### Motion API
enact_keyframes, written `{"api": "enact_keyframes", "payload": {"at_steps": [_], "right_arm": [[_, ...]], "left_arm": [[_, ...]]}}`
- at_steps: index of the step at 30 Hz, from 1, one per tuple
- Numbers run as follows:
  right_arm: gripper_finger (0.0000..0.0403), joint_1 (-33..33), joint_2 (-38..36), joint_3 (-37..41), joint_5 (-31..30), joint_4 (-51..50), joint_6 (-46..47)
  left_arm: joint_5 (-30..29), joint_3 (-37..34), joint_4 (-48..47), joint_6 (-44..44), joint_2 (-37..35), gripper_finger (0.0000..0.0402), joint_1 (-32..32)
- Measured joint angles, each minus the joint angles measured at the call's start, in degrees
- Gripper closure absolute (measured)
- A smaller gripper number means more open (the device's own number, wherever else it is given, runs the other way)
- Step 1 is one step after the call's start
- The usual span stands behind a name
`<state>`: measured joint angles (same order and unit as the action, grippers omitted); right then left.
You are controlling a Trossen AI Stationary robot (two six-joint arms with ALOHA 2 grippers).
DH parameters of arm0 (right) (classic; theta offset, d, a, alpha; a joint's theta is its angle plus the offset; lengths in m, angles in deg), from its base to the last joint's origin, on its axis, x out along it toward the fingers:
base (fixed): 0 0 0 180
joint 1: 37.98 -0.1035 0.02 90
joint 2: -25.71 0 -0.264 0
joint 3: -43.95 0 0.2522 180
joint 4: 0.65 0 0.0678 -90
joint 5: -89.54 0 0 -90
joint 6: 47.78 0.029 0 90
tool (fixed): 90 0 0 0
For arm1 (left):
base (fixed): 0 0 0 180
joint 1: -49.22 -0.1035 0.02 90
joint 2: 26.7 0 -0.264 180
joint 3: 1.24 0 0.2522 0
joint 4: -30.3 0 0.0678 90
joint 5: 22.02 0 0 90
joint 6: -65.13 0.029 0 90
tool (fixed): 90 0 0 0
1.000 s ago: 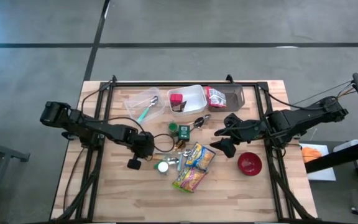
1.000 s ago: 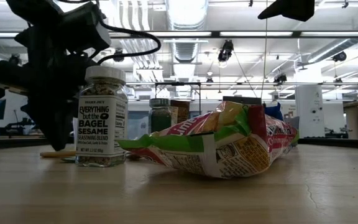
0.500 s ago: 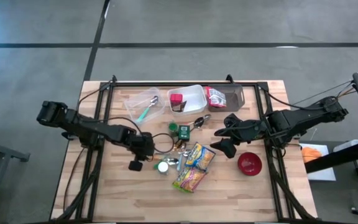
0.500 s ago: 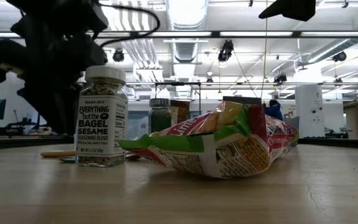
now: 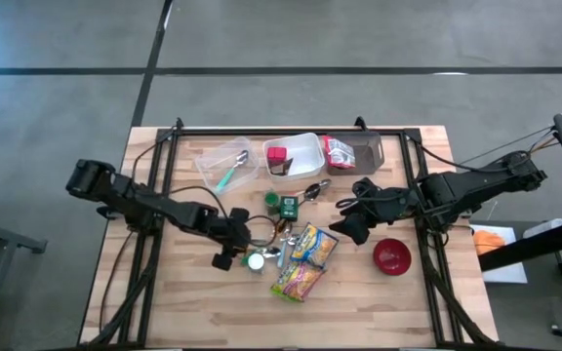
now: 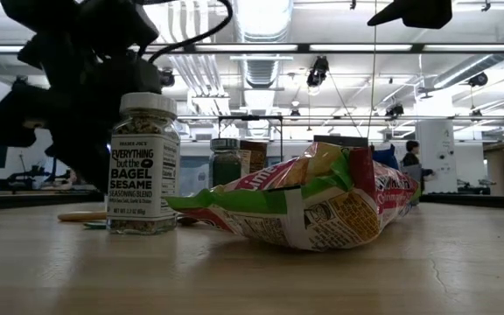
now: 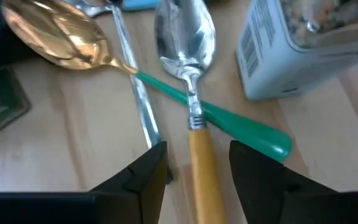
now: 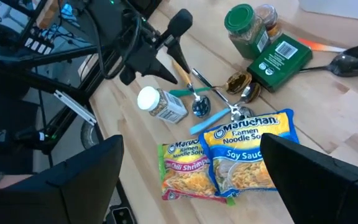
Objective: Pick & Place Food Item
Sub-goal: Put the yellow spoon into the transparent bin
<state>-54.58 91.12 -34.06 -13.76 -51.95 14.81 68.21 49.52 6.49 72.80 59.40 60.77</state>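
Note:
Two ramen packs lie flat at mid-table: a blue-and-yellow one (image 5: 313,244) (image 8: 250,152) and a pink-and-green one (image 5: 297,281) (image 8: 188,171), which fills the low view (image 6: 313,206). My left gripper (image 5: 226,257) (image 7: 197,177) stands open just left of the seasoning jar (image 5: 256,260) (image 6: 143,166), pointing steeply down. Its fingers stand on either side of a yellow spoon handle (image 7: 201,168) without touching it. My right gripper (image 5: 347,230) (image 8: 191,149) hangs wide open above the table, right of the packs.
A gold spoon on a green handle (image 7: 64,43) and other spoons lie crossed beside the jar. A green-lidded spice jar (image 8: 243,23) and a green packet (image 8: 283,57) stand farther back. Clear tubs (image 5: 228,162) (image 5: 297,152) and a dark tray (image 5: 352,151) line the far edge; a red bowl (image 5: 391,256) sits right.
My left gripper has gone toward the table's right edge, up to the seasoning jar and the spoons, and has tipped. In the low view its fingers stand farther apart than before. My right gripper has rolled a little in place. Nothing on the table has moved.

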Motion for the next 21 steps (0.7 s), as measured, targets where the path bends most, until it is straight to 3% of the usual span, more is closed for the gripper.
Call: {"api": "enact_keyframes", "payload": {"at_steps": [17, 21], "right_arm": [[0.0028, 0.00, 0.00, 0.00, 0.02, 0.12, 0.70], [0.0028, 0.00, 0.00, 0.00, 0.02, 0.04, 0.44]], "left_arm": [[3.71, 0.50, 2.61, 5.83, 7.80, 0.0254, -0.07], [4.07, 0.56, 2.63, 5.41, 8.32, 0.0306, -0.07]]}}
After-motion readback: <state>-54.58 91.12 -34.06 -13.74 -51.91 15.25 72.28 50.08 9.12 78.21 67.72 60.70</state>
